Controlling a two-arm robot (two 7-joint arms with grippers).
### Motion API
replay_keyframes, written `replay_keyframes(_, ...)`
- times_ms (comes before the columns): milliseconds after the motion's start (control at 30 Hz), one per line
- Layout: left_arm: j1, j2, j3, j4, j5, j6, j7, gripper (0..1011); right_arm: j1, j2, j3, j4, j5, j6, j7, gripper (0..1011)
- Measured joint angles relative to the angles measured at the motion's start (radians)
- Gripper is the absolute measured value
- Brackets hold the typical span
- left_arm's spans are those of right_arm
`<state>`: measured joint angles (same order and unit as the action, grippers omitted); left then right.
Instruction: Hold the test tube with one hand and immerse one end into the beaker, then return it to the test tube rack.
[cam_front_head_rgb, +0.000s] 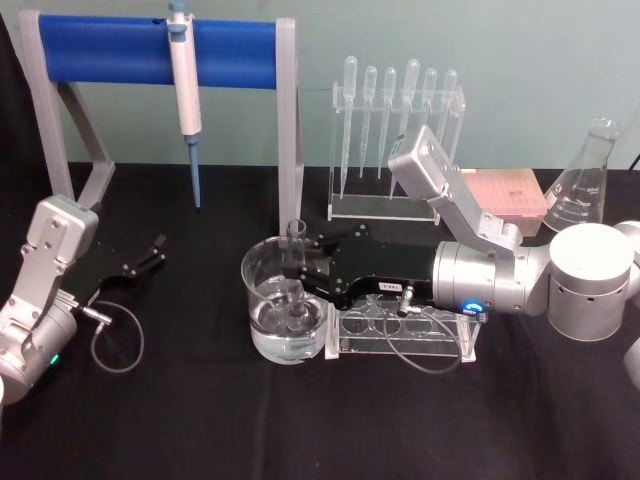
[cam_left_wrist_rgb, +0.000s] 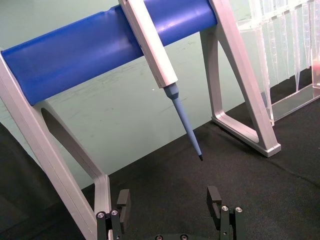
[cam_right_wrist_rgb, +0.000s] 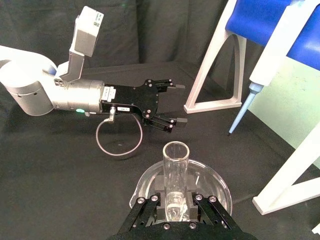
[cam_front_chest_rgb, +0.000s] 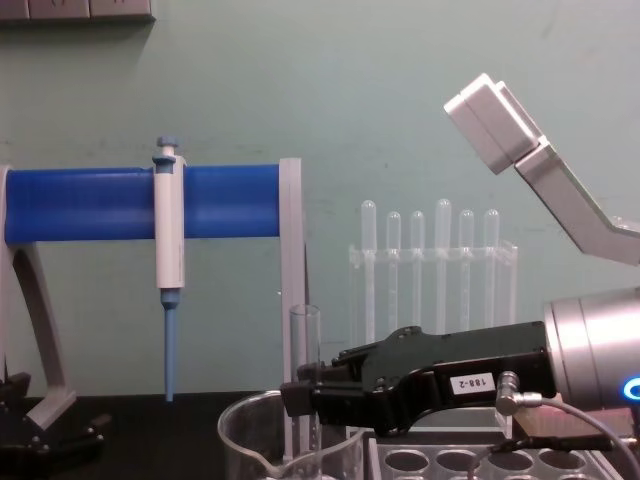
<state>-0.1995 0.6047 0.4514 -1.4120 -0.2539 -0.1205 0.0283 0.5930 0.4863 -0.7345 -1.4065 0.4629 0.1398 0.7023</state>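
Observation:
The test tube (cam_front_head_rgb: 295, 235) stands upright with its lower end down in the water of the beaker (cam_front_head_rgb: 252, 275), left of the table's middle. My right gripper (cam_front_head_rgb: 297, 275) reaches in from the right over the beaker's rim and is shut on the tube's middle. The right wrist view looks down the tube's open top (cam_right_wrist_rgb: 176, 165) between the fingers (cam_right_wrist_rgb: 150, 202), with the beaker's rim (cam_right_wrist_rgb: 220, 182) below. From the chest the test tube (cam_front_chest_rgb: 305, 335) rises above the right gripper (cam_front_chest_rgb: 300, 395) and the beaker (cam_front_chest_rgb: 235, 425). My left gripper (cam_front_head_rgb: 152, 253) rests open at the far left, holding nothing.
A blue-barred stand (cam_front_head_rgb: 110, 50) with a hanging white-and-blue pipettor (cam_front_head_rgb: 185, 90) stands behind the beaker. A clear rack of pipettes (cam_front_head_rgb: 395, 130), a pink box (cam_front_head_rgb: 505, 190) and a conical flask (cam_front_head_rgb: 585, 180) line the back right. A clear tube rack (cam_front_head_rgb: 400, 330) lies under my right arm.

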Motion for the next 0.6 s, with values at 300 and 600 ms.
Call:
replay_keyframes(300,0.0,0.0,0.0,0.0,0.0,0.0,0.0,1000,0.0,0.0,0.0,0.0,0.0,0.0,0.0,239)
replay_keyframes(600,0.0,0.0,0.0,0.0,0.0,0.0,0.0,1000,0.0,0.0,0.0,0.0,0.0,0.0,0.0,241)
